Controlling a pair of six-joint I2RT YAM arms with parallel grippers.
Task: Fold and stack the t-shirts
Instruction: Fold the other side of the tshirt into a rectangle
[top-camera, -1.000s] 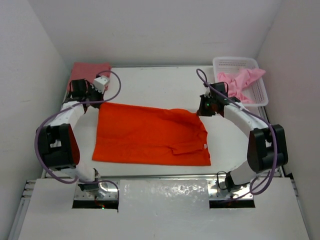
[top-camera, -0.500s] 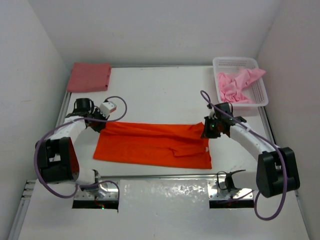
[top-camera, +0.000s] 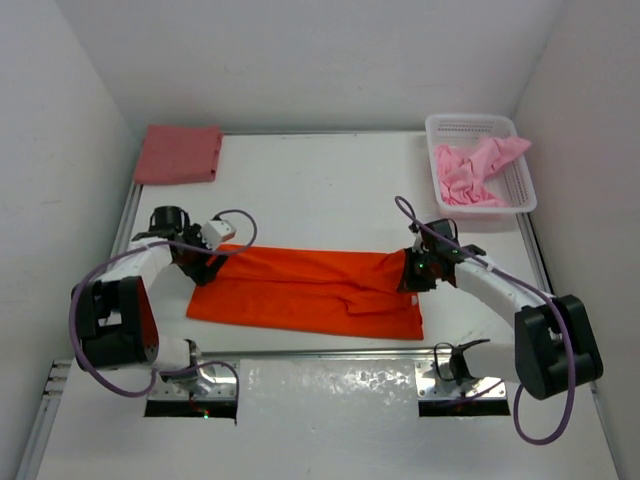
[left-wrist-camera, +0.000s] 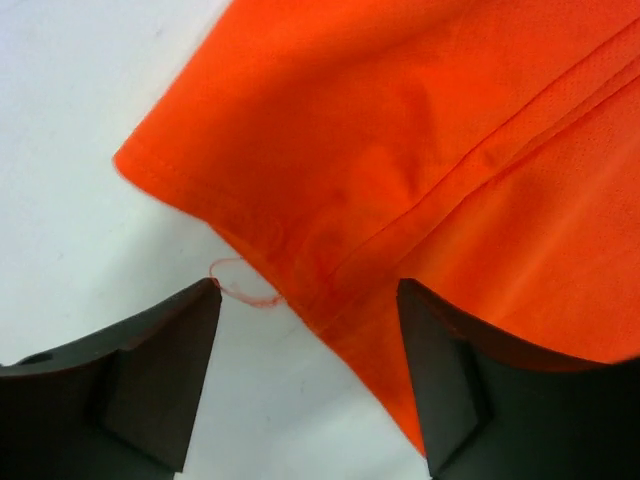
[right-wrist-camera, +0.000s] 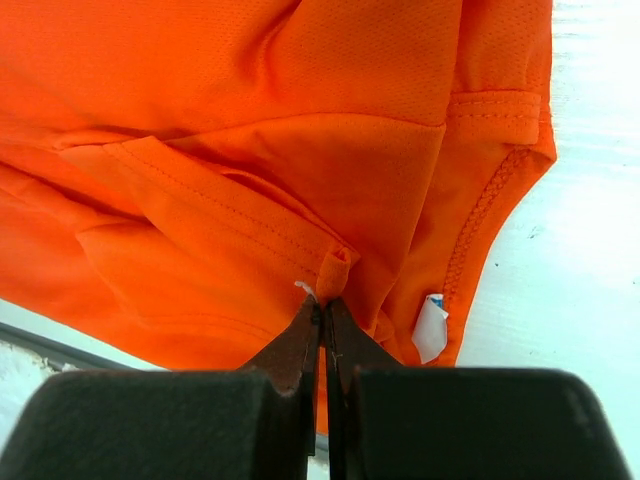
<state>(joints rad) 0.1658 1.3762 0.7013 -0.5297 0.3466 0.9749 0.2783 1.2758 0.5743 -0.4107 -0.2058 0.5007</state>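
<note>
Three white walls, white table, orange t-shirt

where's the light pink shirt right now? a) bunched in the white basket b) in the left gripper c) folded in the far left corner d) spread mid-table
a: the light pink shirt lies crumpled in the white basket at the far right; the rose-red shirt is the folded one, the orange shirt the spread one.

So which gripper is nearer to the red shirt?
Left. The left gripper is at the left end of the orange shirt, on the near side of the red shirt; the right gripper pinches its right end, across the table.
</note>
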